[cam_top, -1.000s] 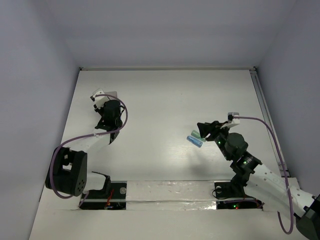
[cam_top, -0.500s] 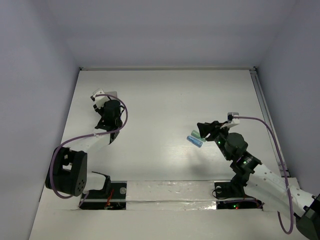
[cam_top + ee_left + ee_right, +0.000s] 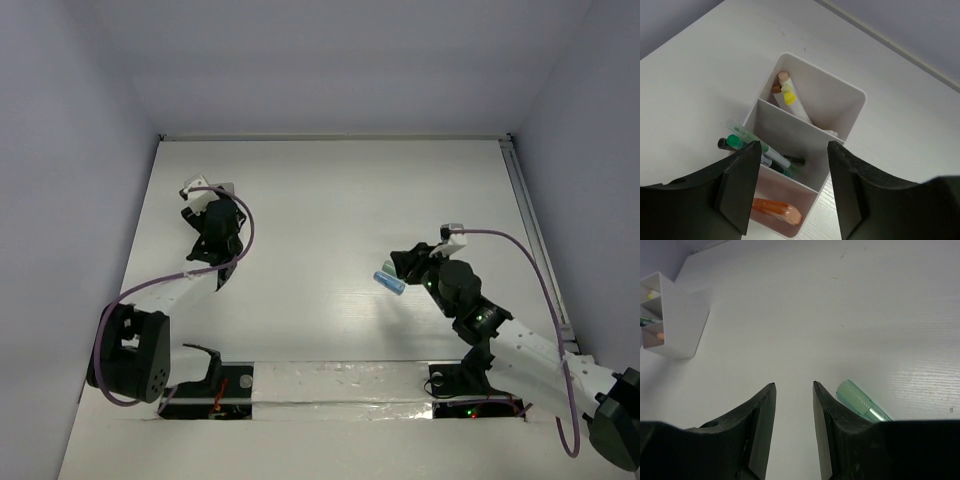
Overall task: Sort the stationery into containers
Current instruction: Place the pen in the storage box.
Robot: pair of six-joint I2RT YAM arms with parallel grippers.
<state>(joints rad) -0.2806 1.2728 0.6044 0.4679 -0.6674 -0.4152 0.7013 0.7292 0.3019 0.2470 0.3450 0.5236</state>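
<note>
Wide white desk [image 3: 330,200], and toward its left edge the left arm [image 3: 175,290] hangs over the organizer box [image 3: 826,100], left gripper [image 3: 794,150] fingers spread wide, holding nothing; white sticks [image 3: 790,97], pens [image 3: 765,155] and an orange marker [image 3: 777,210] fill its three compartments. Right of centre the right gripper [image 3: 398,262] hovers low, fingers narrowly parted, empty. The mint-green marker [image 3: 860,399] lies just outside its right-hand finger, long axis slanting across, blue marker [image 3: 390,283] beside it. The right arm [image 3: 520,345] is far nearer; I'd say it needs a sideways shift and a twist
</note>
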